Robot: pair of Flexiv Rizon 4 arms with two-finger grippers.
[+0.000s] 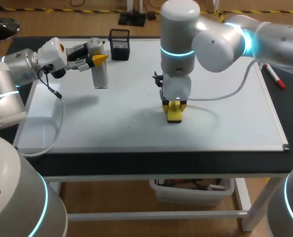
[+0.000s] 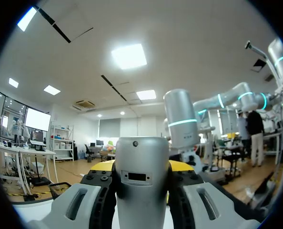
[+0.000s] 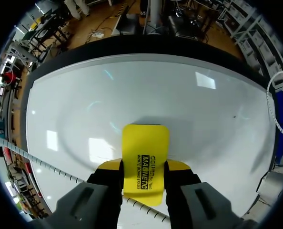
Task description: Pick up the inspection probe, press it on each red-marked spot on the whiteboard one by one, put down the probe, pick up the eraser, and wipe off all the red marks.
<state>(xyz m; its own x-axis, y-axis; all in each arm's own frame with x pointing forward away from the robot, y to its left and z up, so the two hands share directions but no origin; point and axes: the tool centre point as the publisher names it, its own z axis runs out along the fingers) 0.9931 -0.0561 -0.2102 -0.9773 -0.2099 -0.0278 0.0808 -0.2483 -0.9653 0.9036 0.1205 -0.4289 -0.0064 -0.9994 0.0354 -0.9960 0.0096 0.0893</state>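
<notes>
Since the right gripper is pinching the yellow eraser, flat on the middle of the whiteboard with its long side near-to-far, wiping looks like its job. The left gripper is clamped on the probe, far left. Can't spot any red marks.

Black mesh holder at back; red-capped marker at right.

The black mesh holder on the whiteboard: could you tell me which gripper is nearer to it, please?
Left. The left gripper, shut on the probe, is close beside the black mesh holder; the right gripper, shut on the eraser, stands at the whiteboard's middle, much farther off.
</notes>
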